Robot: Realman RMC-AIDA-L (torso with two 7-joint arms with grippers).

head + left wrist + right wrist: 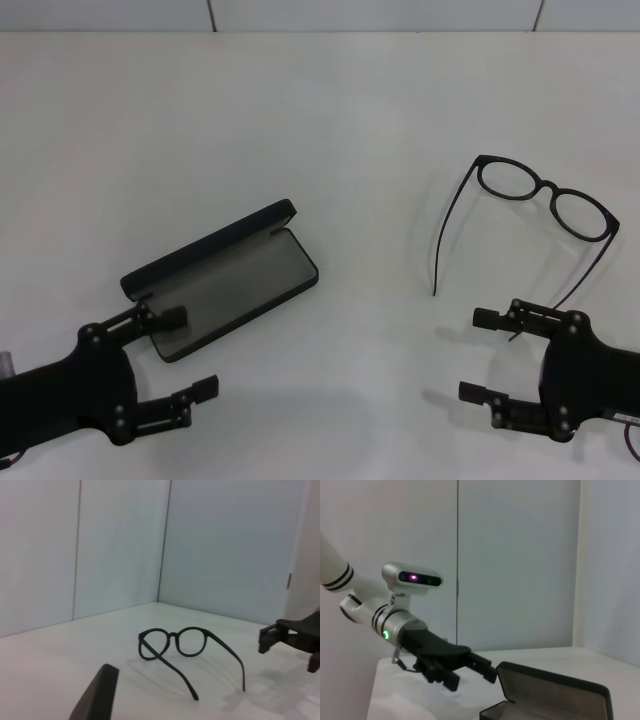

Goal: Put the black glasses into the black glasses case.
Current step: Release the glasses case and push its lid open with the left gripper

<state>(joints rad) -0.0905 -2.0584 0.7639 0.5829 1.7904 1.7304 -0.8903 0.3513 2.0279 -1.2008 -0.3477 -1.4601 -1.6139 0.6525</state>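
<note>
Thin black plastic round-lensed glasses (545,195) lie far right, outside the open black hard-shell case (225,283); left gripper (180,353) and right gripper (478,356) hover spread, empty.

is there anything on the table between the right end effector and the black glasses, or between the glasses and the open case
Nothing visible. The right end effector sits open just short of the black glasses, and only bare table lies between them and the open black glasses case.

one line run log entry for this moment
black glasses: on table, unfolded, ungrasped | black glasses case: open, empty | left claw: open at case's near end | right claw: open, near glasses
</note>
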